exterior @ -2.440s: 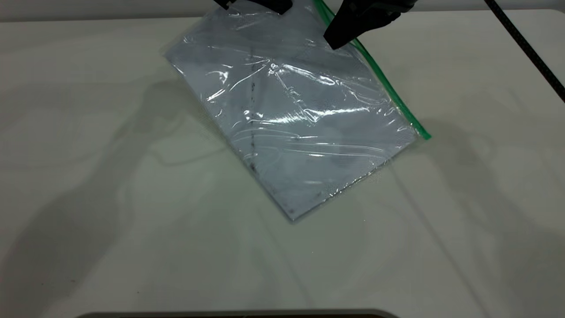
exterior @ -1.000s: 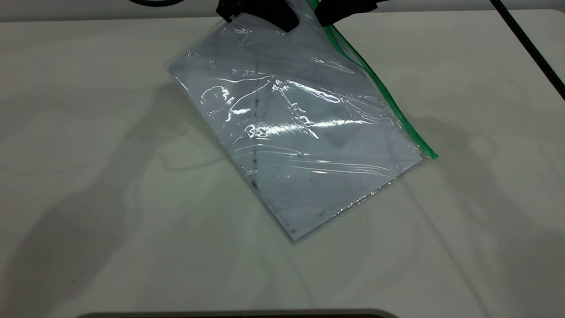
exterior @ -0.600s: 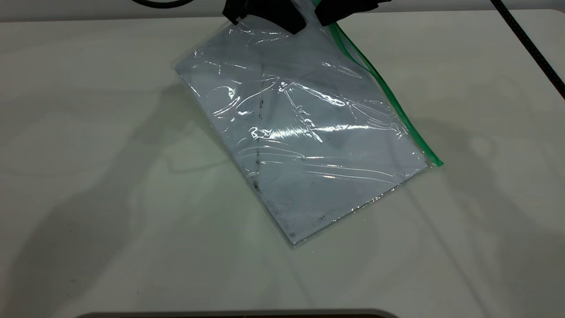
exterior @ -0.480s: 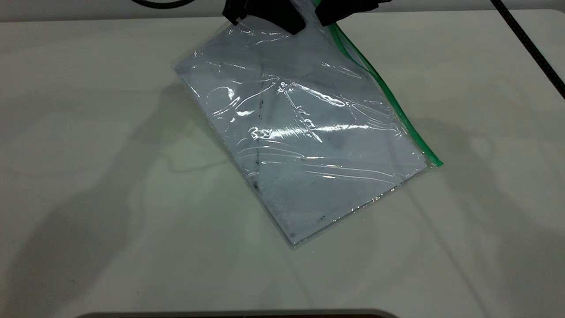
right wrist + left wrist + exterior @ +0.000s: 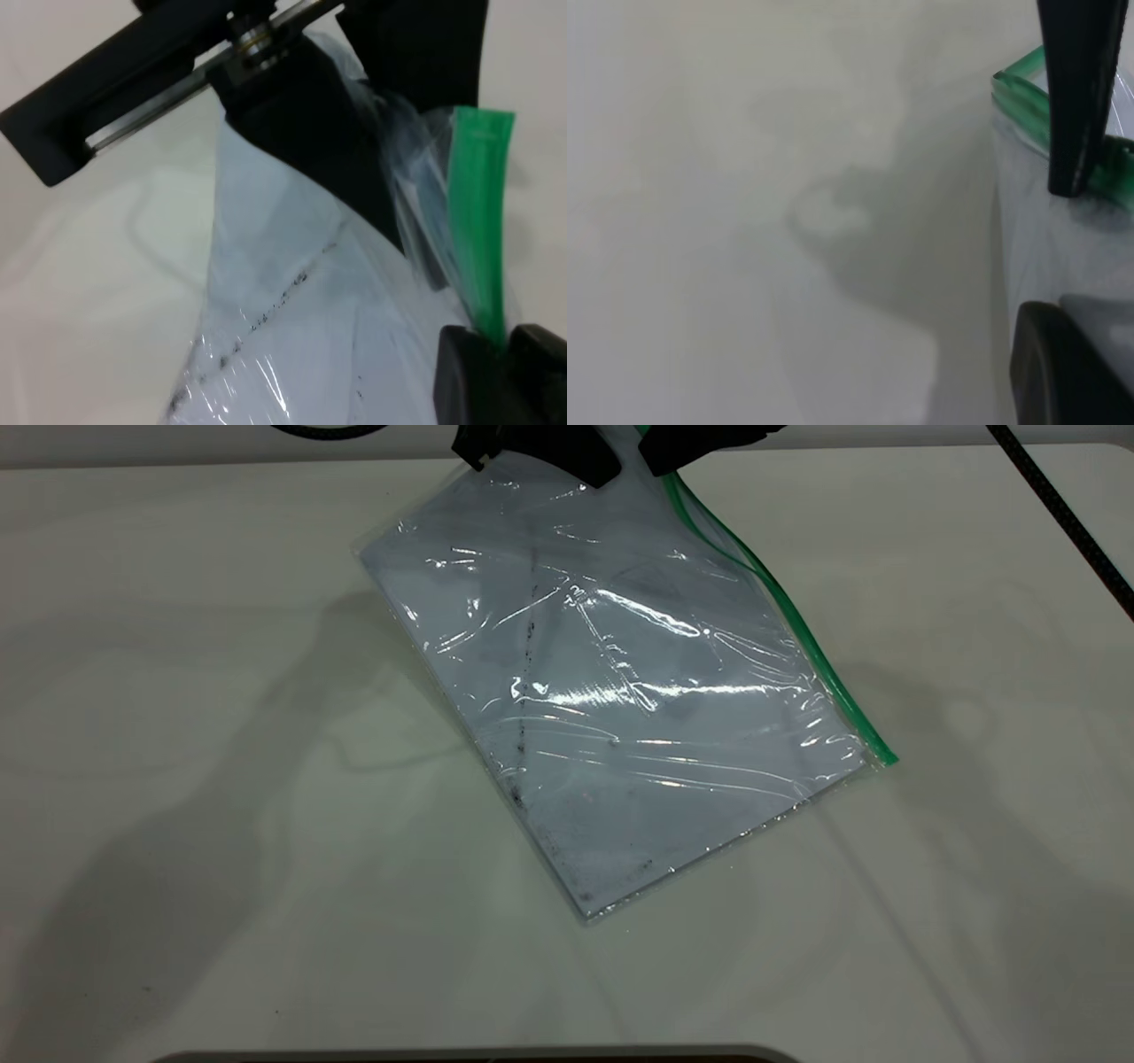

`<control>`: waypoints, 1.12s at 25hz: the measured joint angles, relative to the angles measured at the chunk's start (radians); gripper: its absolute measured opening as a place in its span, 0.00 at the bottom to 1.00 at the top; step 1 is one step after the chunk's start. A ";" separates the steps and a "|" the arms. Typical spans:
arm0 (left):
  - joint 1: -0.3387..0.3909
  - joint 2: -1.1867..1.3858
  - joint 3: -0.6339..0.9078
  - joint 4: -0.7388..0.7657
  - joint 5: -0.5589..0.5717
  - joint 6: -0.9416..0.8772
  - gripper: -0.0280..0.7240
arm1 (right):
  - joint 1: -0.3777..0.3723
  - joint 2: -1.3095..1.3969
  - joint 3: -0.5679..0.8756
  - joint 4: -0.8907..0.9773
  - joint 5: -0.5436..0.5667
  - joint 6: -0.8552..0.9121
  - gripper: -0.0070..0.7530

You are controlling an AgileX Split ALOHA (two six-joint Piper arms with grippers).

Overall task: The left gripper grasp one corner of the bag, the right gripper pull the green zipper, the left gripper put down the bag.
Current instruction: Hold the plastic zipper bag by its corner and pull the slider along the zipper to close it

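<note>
Left hand clamps bag far corner, lifted off worktop; right hand pinches green zipper.

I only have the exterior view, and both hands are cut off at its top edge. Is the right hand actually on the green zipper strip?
Observer: Yes. In the right wrist view the green zipper strip runs down into the narrow gap of the right hand, which is shut on it.
Operator: Where is the left hand?
Observer: The left hand is at a corner of the bag, right beside the end of that strip.
</note>
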 joint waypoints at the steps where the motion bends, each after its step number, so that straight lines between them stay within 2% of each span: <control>1: 0.000 0.000 0.000 0.000 -0.002 0.001 0.11 | 0.000 0.000 0.000 -0.008 0.000 0.000 0.15; 22: 0.008 0.000 -0.011 0.032 -0.008 -0.046 0.11 | -0.002 0.042 0.000 -0.099 -0.010 0.051 0.15; 25: 0.013 0.000 -0.011 0.034 -0.002 -0.053 0.11 | -0.002 0.043 0.000 -0.100 -0.019 0.055 0.18; 28: 0.013 0.000 -0.012 0.048 0.004 -0.058 0.11 | -0.002 0.043 0.000 -0.101 -0.026 0.056 0.26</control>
